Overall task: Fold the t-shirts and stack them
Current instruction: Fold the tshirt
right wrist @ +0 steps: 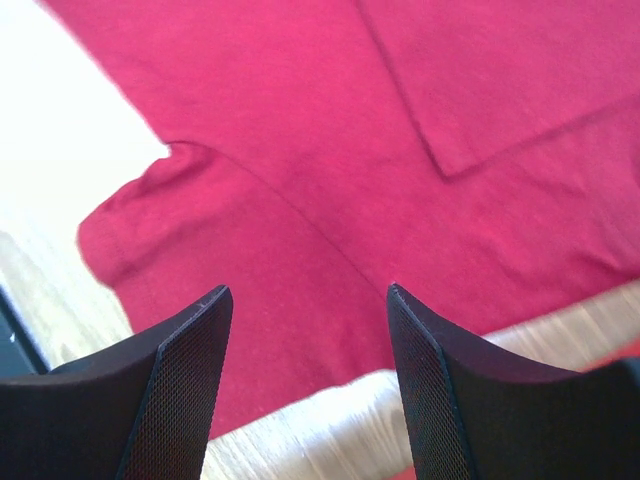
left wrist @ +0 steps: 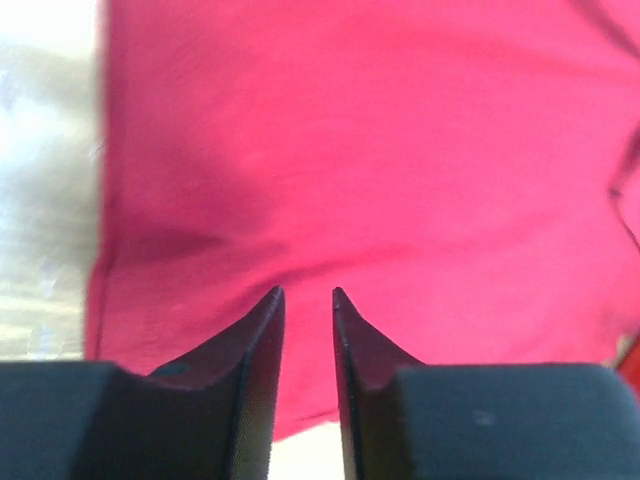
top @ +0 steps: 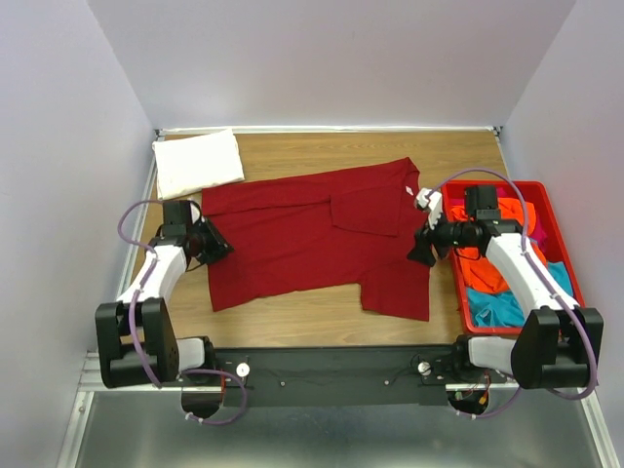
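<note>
The dark red t-shirt (top: 312, 234) lies spread on the wooden table, one sleeve folded in near the collar. It fills the left wrist view (left wrist: 380, 150) and the right wrist view (right wrist: 330, 130). A folded white t-shirt (top: 198, 162) lies at the back left. Orange (top: 497, 268), teal (top: 495, 307) and magenta shirts sit in the red bin (top: 556, 210). My left gripper (top: 218, 246) hovers at the shirt's left edge, jaws a narrow gap apart and empty (left wrist: 308, 292). My right gripper (top: 421, 251) is open and empty (right wrist: 308, 292) over the shirt's right edge.
The red plastic bin stands at the right edge of the table, just behind my right arm. White walls close in the table on three sides. Bare wood (top: 292, 317) shows in front of the shirt.
</note>
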{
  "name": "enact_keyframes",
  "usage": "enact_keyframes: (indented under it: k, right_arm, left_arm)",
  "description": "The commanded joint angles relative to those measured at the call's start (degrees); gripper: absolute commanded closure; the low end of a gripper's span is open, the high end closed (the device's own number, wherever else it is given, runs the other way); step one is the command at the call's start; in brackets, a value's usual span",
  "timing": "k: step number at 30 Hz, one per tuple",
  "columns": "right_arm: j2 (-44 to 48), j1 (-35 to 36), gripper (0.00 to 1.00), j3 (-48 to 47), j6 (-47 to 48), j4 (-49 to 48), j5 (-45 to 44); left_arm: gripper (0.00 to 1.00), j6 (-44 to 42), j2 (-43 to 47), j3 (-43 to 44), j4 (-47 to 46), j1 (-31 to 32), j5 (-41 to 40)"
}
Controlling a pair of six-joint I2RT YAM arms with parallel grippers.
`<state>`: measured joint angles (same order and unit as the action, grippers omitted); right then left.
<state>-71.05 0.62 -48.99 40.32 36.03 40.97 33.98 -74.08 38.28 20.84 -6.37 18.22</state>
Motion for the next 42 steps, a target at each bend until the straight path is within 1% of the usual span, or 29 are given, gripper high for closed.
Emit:
enact_keyframes:
  k: [1,3,5,7,8,9,10,11,12,13,14,15,17,18,19,20,22,24,25,26,28,29,31,32,35,39,42]
  right_arm:
    - [-1.5,-0.4,0.3,1.3,8.5,4.4,8.6]
    - [-3.6,1.6,0.3,0.5,12.2,7.4,10.6]
    - [-4.9,5.7,0.3,0.1,12.8,7.4,8.7]
    - [-6.9,9.1,0.3,-0.8,12.2,6.9,6.6]
    - [-7.5,11.8,0.3,-1.2,11.2,6.3,5.8]
    - [-8.3,13.0,0.3,-1.5,10.2,4.8,5.0]
    - [-9.0,13.7,0.28,-1.8,8.1,4.1,4.9]
    - [-10.1,15.1,0.26,-2.7,7.2,3.6,4.3]
    - [-10.4,15.5,0.19,-3.1,6.1,3.7,3.7]
    - [-10.4,15.7,0.16,-3.4,5.9,3.6,3.0]
    - [-10.1,15.7,0.15,-3.1,5.8,3.2,1.3]
    - [-9.6,15.7,0.14,-2.2,5.3,2.7,0.4]
    - [-9.2,15.7,0.13,-1.6,4.3,1.7,-2.0]
    - [-9.0,15.7,0.07,-1.6,3.7,1.5,-3.1]
    - [-8.6,15.7,0.0,-1.4,2.5,1.2,-4.1]
    - [-8.1,15.7,0.0,-1.0,2.1,0.8,-5.0]
    - [-6.7,15.7,0.0,0.2,0.8,-1.1,-7.2]
    - [-6.0,15.7,0.0,0.2,-0.2,-2.2,-8.3]
    - [-5.9,15.6,0.0,0.1,-0.5,-2.4,-8.4]
    - [-5.9,15.7,0.0,0.0,-0.8,-2.5,-8.5]
    - [-5.0,15.7,0.0,0.0,-1.4,-2.9,-9.1]
    - [-4.6,15.7,0.0,0.4,-1.6,-3.1,-9.3]
    - [-3.4,15.7,0.0,1.3,-1.8,-3.7,-10.3]
    - [-3.2,15.7,0.0,1.5,-1.8,-3.9,-10.7]
    - [-3.0,15.7,0.0,1.6,-2.0,-4.0,-10.5]
    - [-3.1,15.7,0.0,1.4,-2.2,-3.9,-10.1]
    - [-3.0,15.7,0.0,1.5,-2.1,-3.9,-10.4]
  left_arm:
    - [0.61,-8.6,6.0,5.0,2.5,-0.3,5.6]
    - [0.51,-7.1,9.1,3.7,2.0,-0.3,5.0]
    - [0.46,-3.4,10.9,2.3,2.8,-0.3,3.4]
    - [0.45,0.8,13.3,-0.2,5.0,-0.2,1.6]
    - [0.44,3.6,14.1,-1.3,6.6,-0.2,-1.8]
    - [0.42,9.1,14.9,-2.2,10.2,-0.1,-3.2]
    - [0.41,10.1,15.7,-3.7,11.7,-0.1,-3.5]
    - [0.41,12.6,17.1,-4.3,15.2,-0.1,-5.0]
    - [0.41,13.2,18.7,-5.0,16.3,-0.1,-5.4]
    - [0.41,14.3,19.2,-5.1,17.4,-0.1,-5.6]
    - [0.41,15.1,18.6,-5.0,19.0,0.0,-6.8]
    - [0.41,18.4,17.8,-5.3,19.9,2.3,-7.9]
    - [0.42,22.7,19.0,-5.3,21.8,3.2,-8.9]
    - [0.42,25.0,19.9,-4.9,22.5,3.6,-10.2]
    - [0.43,27.9,21.7,-3.2,23.7,4.4,-14.4]
    - [0.43,28.9,22.0,-2.5,24.9,4.5,-16.4]
    - [0.43,29.7,22.6,-1.3,26.7,4.9,-17.6]
    - [0.43,31.5,20.7,-0.1,28.5,6.3,-19.6]
    - [0.43,32.9,18.1,0.1,28.9,9.6,-20.8]
    - [0.44,33.3,16.5,0.4,29.9,11.0,-24.0]
    - [0.43,34.2,13.8,0.0,29.6,12.7,-24.9]
    - [0.43,36.1,11.9,-0.3,29.5,14.1,-25.5]
    - [0.44,38.4,11.5,-0.5,29.9,15.7,-25.9]
    - [0.44,41.1,11.7,-0.7,30.0,17.3,-26.5]
    - [0.44,43.4,11.7,-1.8,30.0,18.8,-27.1]
    - [0.45,46.8,10.1,-1.3,31.1,20.8,-27.9]
    - [0.46,47.7,8.5,-0.7,32.7,21.7,-29.1]
